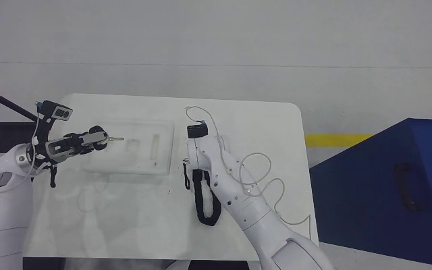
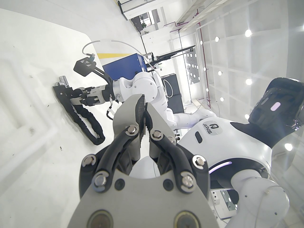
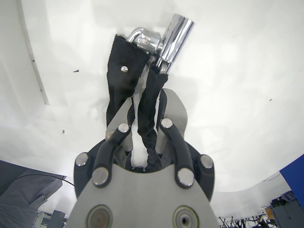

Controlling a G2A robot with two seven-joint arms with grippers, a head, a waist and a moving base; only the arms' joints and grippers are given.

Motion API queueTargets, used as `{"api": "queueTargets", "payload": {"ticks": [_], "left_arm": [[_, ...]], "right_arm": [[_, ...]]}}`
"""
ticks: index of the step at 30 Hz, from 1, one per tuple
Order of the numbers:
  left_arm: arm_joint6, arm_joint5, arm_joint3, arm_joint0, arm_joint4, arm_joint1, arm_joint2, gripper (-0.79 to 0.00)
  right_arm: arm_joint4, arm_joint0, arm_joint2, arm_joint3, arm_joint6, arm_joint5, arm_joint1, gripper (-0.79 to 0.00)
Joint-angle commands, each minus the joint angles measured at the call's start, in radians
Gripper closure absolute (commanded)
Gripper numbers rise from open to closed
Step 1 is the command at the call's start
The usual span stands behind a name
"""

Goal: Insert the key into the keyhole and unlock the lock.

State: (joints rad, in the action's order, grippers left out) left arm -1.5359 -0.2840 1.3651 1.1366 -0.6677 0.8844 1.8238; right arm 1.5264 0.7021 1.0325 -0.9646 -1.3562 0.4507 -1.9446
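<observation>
1. Top view: my left gripper [image 1: 101, 139] pinches the key [image 1: 117, 140] tight, blade aimed toward the lock [image 1: 198, 192], well apart, ready for insertion.
2. My right gripper [image 3: 147, 100] is part open around the lock's sleeved cable, not yet gripping it.

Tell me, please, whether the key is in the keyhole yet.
Out: the key juts from the left gripper, well apart from the lock lying on the table.
</observation>
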Motion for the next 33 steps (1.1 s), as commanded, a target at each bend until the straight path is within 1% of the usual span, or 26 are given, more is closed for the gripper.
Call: {"api": "queueTargets", "payload": {"ticks": [1,5,12,13,14,19,23,25,26,29,30,31,32,33], "left_arm": [[0.000,0.000,0.000,0.000,0.000,0.000,0.000,0.000],[0.000,0.000,0.000,0.000,0.000,0.000,0.000,0.000],[0.000,0.000,0.000,0.000,0.000,0.000,0.000,0.000],[0.000,0.000,0.000,0.000,0.000,0.000,0.000,0.000],[0.000,0.000,0.000,0.000,0.000,0.000,0.000,0.000],[0.000,0.000,0.000,0.000,0.000,0.000,0.000,0.000],[0.000,0.000,0.000,0.000,0.000,0.000,0.000,0.000],[0.000,0.000,0.000,0.000,0.000,0.000,0.000,0.000],[0.000,0.000,0.000,0.000,0.000,0.000,0.000,0.000],[0.000,0.000,0.000,0.000,0.000,0.000,0.000,0.000],[0.000,0.000,0.000,0.000,0.000,0.000,0.000,0.000],[0.000,0.000,0.000,0.000,0.000,0.000,0.000,0.000],[0.000,0.000,0.000,0.000,0.000,0.000,0.000,0.000],[0.000,0.000,0.000,0.000,0.000,0.000,0.000,0.000]], "right_arm": [[0.003,-0.007,-0.008,0.014,0.006,0.008,-0.001,-0.209],[-0.002,-0.027,-0.018,0.048,0.022,0.028,-0.005,-0.222],[-0.035,-0.053,-0.007,0.110,0.051,0.014,-0.010,-0.222],[-0.037,-0.056,-0.006,0.116,0.055,0.013,-0.010,-0.191],[-0.042,-0.061,-0.004,0.129,0.062,0.013,-0.011,0.000],[-0.067,-0.070,0.019,0.147,0.101,0.018,-0.011,0.000],[-0.148,-0.051,0.094,0.115,0.140,-0.059,0.005,0.000],[-0.205,-0.039,0.146,0.101,0.153,-0.124,0.017,0.000],[-0.275,-0.029,0.197,0.083,0.159,-0.216,0.029,0.000],[-0.425,0.008,0.336,0.022,0.160,-0.442,0.066,0.000],[-0.475,0.026,0.379,-0.006,0.146,-0.524,0.078,0.000],[-0.499,0.039,0.403,-0.025,0.134,-0.571,0.086,0.000],[-0.562,0.068,0.446,-0.075,0.110,-0.677,0.100,0.000],[-0.607,0.094,0.475,-0.109,0.083,-0.745,0.110,0.000]]}}
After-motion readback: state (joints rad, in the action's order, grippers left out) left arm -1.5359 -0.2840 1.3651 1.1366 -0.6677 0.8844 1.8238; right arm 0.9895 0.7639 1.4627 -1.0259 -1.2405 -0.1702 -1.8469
